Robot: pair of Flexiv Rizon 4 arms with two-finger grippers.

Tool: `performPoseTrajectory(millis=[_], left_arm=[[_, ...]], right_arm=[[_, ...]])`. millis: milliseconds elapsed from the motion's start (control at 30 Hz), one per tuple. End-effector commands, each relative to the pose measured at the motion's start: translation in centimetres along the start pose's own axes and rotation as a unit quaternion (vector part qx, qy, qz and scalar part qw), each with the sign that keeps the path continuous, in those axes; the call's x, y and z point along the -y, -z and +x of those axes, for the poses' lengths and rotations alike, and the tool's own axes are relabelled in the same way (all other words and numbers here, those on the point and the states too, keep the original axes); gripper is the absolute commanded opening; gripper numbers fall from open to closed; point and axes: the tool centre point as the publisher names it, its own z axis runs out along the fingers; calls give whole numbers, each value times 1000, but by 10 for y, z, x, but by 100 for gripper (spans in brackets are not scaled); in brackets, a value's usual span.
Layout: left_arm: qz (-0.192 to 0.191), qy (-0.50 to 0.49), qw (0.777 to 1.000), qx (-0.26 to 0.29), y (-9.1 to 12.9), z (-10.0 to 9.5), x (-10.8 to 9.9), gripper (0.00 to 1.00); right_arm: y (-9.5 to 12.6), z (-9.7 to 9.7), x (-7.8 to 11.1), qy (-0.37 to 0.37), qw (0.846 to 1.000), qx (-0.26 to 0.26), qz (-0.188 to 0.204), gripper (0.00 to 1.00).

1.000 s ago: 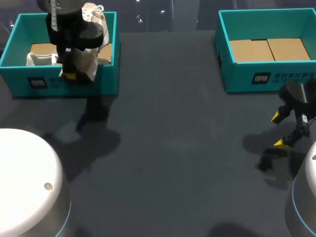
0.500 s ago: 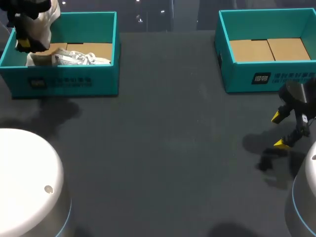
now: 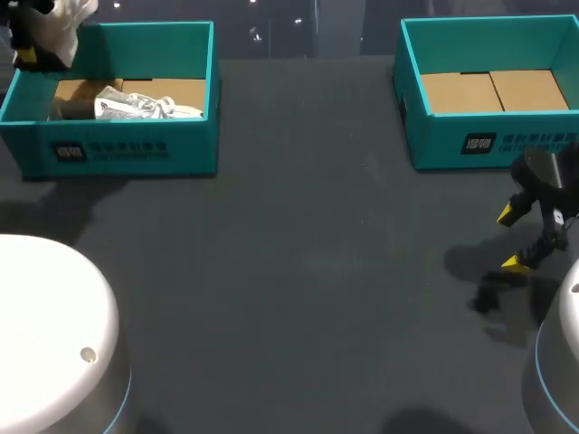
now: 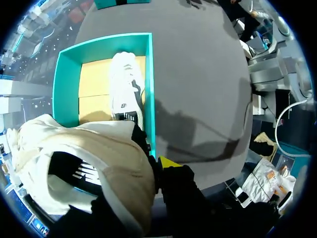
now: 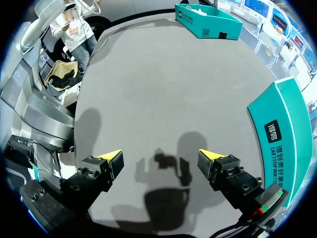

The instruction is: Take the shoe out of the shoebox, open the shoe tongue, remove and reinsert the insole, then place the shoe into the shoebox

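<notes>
Worktop (image 3: 308, 271) surface lies dark and open between two teal boxes at its far edge. The left claw (image 3: 30, 52) holds a cream shoe (image 3: 68, 20) aloft over the far left corner of the left shoebox (image 3: 136, 149). It seems clamped, though the shoe hides one finger. A white shoe (image 4: 126, 91) lies inside that box. The right shoebox (image 3: 493, 145) sits well apart. The right claw (image 3: 512, 239) hangs spread wide, holding nothing, near the right edge. A second ago the left claw and cream shoe were over the box's middle; they have since swung left.
</notes>
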Motion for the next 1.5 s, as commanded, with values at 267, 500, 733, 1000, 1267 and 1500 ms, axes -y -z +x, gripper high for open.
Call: performPoseTrajectory(millis=[267, 500, 733, 1000, 1267, 1500], left_arm=[[-14, -91, 996, 3, -6, -71, -36, 0], [-46, -354, 933, 55, -10, -65, -45, 0], [-46, -354, 933, 55, -10, -65, -45, 0], [-63, -531, 843, 67, -17, -96, -60, 0], [22, -611, 790, 47, -9, -134, -77, 0], [16, -618, 784, 46, -11, -136, -75, 0]], right_arm=[[0, 2, 0, 0, 1000, 2, 1, 100], [0, 2, 0, 0, 1000, 2, 1, 100], [0, 2, 0, 0, 1000, 2, 1, 100], [0, 2, 0, 0, 1000, 2, 1, 100], [0, 2, 0, 0, 1000, 2, 1, 100], [0, 2, 0, 0, 1000, 2, 1, 100]])
